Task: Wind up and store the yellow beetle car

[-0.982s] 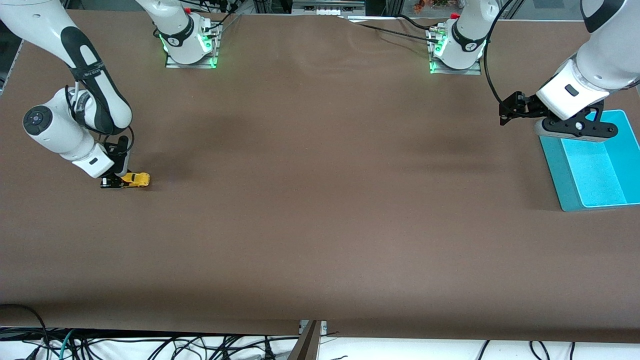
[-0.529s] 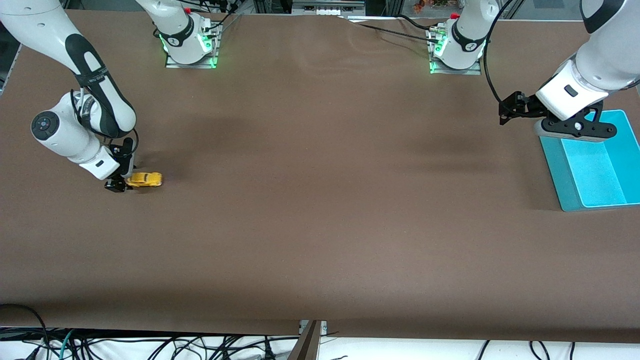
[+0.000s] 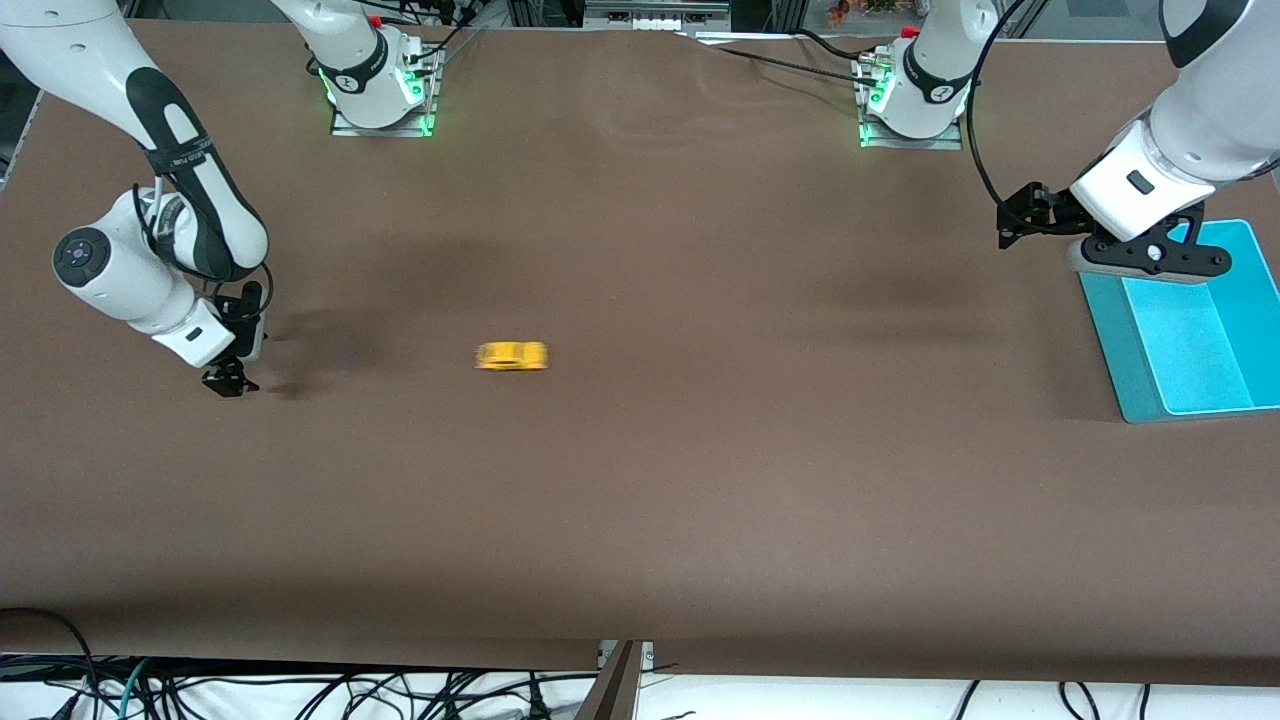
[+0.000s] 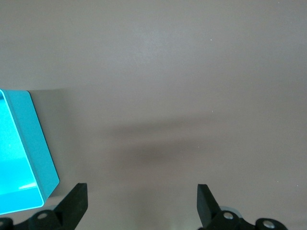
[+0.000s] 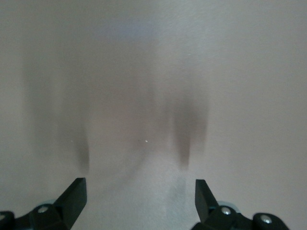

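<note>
The yellow beetle car (image 3: 511, 356) is on the brown table, blurred with motion, well away from my right gripper toward the left arm's end. My right gripper (image 3: 229, 383) is open and empty just above the table near the right arm's end; its wrist view (image 5: 140, 197) shows only bare table between the fingers. My left gripper (image 3: 1010, 225) is open and empty, held in the air beside the teal bin (image 3: 1105, 335); it waits there. The left wrist view shows its own gripper (image 4: 142, 201) over bare table, with the bin's corner (image 4: 41, 153) beside it.
The teal bin stands at the left arm's end of the table. The two arm bases (image 3: 378, 95) (image 3: 912, 105) stand along the farthest table edge. Cables hang below the table's nearest edge (image 3: 620, 650).
My right gripper let go of the car. The car rolled fast across the table toward the left arm's end. The left arm has not moved.
</note>
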You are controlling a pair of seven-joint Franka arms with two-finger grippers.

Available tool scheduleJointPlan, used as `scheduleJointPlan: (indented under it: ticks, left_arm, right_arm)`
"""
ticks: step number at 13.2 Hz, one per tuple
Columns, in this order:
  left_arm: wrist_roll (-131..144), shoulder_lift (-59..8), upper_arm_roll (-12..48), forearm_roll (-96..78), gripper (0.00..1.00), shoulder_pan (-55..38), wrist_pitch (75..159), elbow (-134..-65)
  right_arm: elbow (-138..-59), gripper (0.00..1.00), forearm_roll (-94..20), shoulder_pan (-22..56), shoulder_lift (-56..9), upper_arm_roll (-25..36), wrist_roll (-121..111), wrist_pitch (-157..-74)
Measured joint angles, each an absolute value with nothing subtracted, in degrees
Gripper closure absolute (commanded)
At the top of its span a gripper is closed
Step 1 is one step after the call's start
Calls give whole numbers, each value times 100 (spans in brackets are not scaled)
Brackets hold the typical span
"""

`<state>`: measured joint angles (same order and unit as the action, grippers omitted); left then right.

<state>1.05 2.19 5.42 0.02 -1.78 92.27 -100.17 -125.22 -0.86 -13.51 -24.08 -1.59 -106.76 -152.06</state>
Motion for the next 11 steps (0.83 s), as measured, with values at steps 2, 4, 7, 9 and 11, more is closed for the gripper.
scheduleJointPlan:
  ticks: [2,4,7,9,11]
  left_arm:
    - [105,217,542,2,0,-179,9225,-10017]
    - [105,214,542,2,0,-179,9223,-10017]
    - [105,206,542,1,0,-179,9221,-10017]
    - [105,202,542,1,0,-178,9220,-10017]
    - [105,194,542,1,0,-178,9191,-10017]
  right_arm:
    - [-12093,0,-211,-1349,-2386,-229,-10342,-14539]
    - [-11482,0,-242,-1349,-2310,-293,-9653,-13617]
    - [-10628,0,-253,-1344,-2206,-433,-8263,-12424]
    - [-10149,0,-255,-1337,-2170,-571,-7299,-11781]
    - [-9739,0,-255,-1326,-2154,-718,-6289,-11159]
